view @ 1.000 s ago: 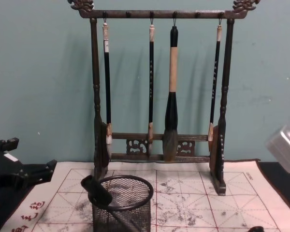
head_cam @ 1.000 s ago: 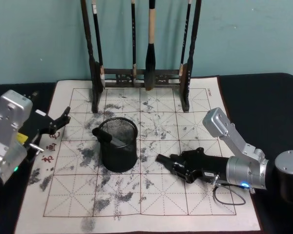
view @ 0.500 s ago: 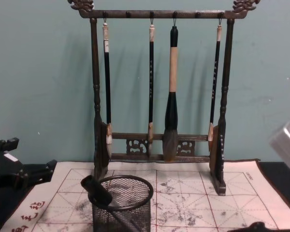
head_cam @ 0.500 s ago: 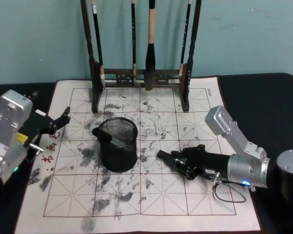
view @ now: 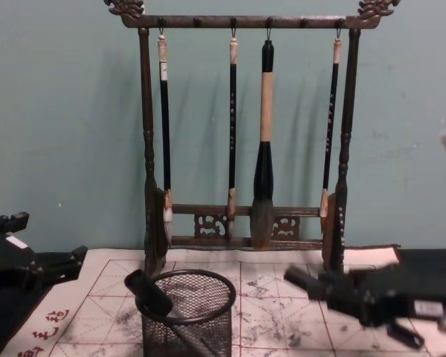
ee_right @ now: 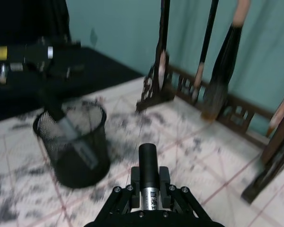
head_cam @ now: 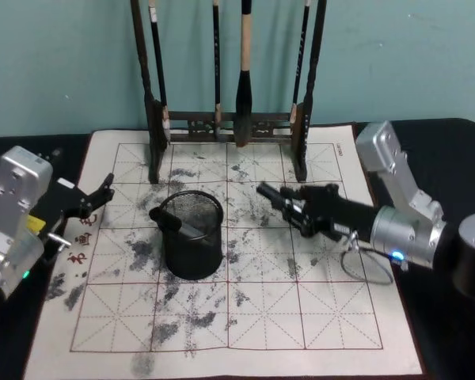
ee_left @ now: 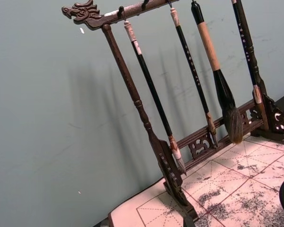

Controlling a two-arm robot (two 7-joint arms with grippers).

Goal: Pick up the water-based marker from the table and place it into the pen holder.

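Observation:
My right gripper [head_cam: 291, 207] is shut on the water-based marker [head_cam: 271, 195], holding it level above the mat, to the right of the pen holder [head_cam: 191, 237] and a little behind it. The marker's black cap [ee_right: 148, 160] sticks out ahead of the fingers, and its silver barrel [ee_right: 150, 195] lies between them. From the chest, the marker [view: 301, 280] and right gripper [view: 336, 288] hang right of the mesh pen holder [view: 189, 323]. Another black-capped marker [head_cam: 165, 216] leans inside the holder. My left gripper [head_cam: 95, 199] stays parked at the mat's left edge, open and empty.
A tall dark wooden brush rack [head_cam: 229, 123] with several hanging brushes stands at the back of the ink-stained grid mat [head_cam: 245, 317]. A loose cable loop [head_cam: 366, 267] hangs under my right wrist. The black table [head_cam: 435, 150] surrounds the mat.
My right gripper has lifted the marker off the mat and carried it up and back toward the rack. The left arm and the pen holder have not moved.

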